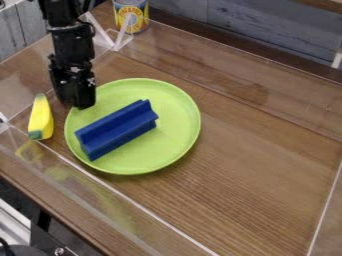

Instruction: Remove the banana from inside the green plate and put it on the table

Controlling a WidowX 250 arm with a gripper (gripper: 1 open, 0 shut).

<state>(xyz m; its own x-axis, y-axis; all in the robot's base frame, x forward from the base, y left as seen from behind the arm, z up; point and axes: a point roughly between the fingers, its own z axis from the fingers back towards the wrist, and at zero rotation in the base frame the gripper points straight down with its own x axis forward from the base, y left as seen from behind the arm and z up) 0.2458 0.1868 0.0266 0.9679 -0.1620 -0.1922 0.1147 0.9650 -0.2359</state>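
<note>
The small yellow banana lies on the wooden table, just left of the lime-green plate and apart from its rim. On the plate rests a long blue ridged block. My black gripper points down at the plate's left rim, between banana and block. Its jaws look closed, and nothing shows between them.
A yellow cup-like container stands at the back behind the arm. Clear raised strips run along the table's front and left edges. A dark wall closes off the far side.
</note>
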